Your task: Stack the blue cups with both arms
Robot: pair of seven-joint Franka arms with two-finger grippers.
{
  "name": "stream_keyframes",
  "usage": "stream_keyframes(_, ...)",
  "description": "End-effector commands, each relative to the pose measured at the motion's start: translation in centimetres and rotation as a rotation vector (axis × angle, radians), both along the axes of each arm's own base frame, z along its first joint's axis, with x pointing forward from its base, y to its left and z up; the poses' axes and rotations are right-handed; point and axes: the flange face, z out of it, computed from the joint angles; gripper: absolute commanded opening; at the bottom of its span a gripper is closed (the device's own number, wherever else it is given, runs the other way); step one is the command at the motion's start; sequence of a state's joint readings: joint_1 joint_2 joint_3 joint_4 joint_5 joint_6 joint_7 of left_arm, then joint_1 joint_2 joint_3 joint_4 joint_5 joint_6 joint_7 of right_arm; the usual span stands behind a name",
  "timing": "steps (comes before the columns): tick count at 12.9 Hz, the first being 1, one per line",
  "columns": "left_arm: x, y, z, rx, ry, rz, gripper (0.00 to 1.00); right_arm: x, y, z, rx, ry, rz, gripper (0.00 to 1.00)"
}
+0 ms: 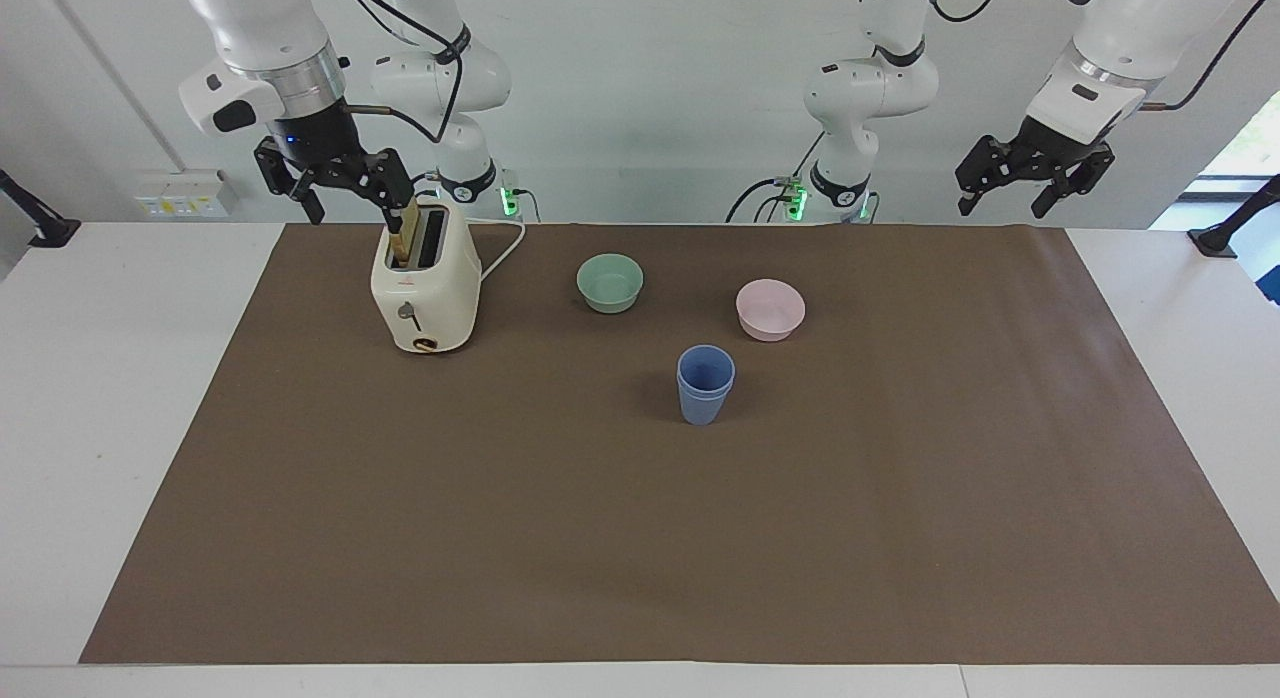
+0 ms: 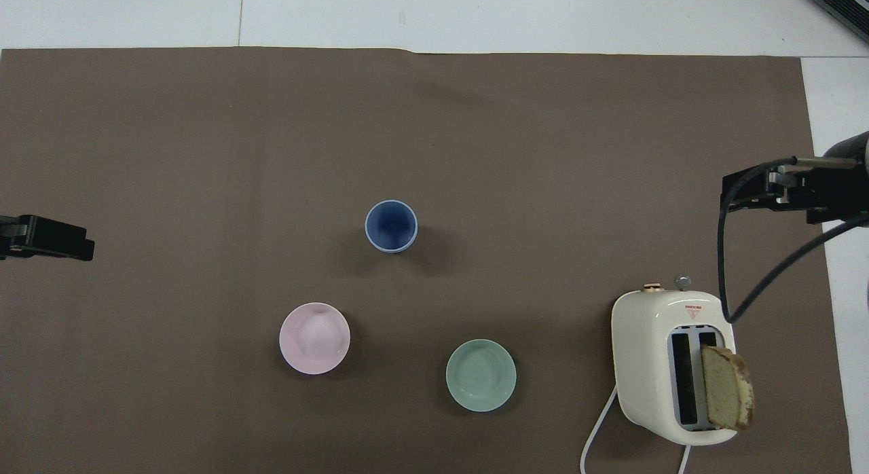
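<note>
The two blue cups [image 1: 705, 383] stand nested one in the other, upright, on the middle of the brown mat; two rims show. They also show in the overhead view [image 2: 391, 225]. My right gripper [image 1: 335, 190] hangs open and empty in the air over the toaster's outer edge, toward the right arm's end; it shows in the overhead view [image 2: 770, 189] too. My left gripper [image 1: 1030, 178] is raised, open and empty, over the table edge at the left arm's end; its tip shows in the overhead view [image 2: 47, 238]. Neither gripper is near the cups.
A cream toaster [image 1: 425, 288] with a bread slice [image 2: 726, 396] in one slot stands toward the right arm's end. A green bowl [image 1: 610, 281] and a pink bowl [image 1: 770, 308] sit nearer to the robots than the cups. The brown mat [image 1: 640, 538] covers the table.
</note>
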State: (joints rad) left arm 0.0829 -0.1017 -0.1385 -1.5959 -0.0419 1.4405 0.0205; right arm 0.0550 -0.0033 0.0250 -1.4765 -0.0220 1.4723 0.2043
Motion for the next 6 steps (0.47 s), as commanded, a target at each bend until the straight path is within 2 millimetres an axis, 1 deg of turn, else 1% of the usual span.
stream_keyframes(1,-0.85,-0.17,0.05,0.008,-0.005,0.007,1.0,-0.9,0.26,-0.03,0.015,0.001,0.032,1.0)
stream_keyframes(6,-0.87,-0.17,0.04,0.008,-0.003,0.007,1.0,-0.82,0.5,0.0,0.014,-0.004,0.037,1.0)
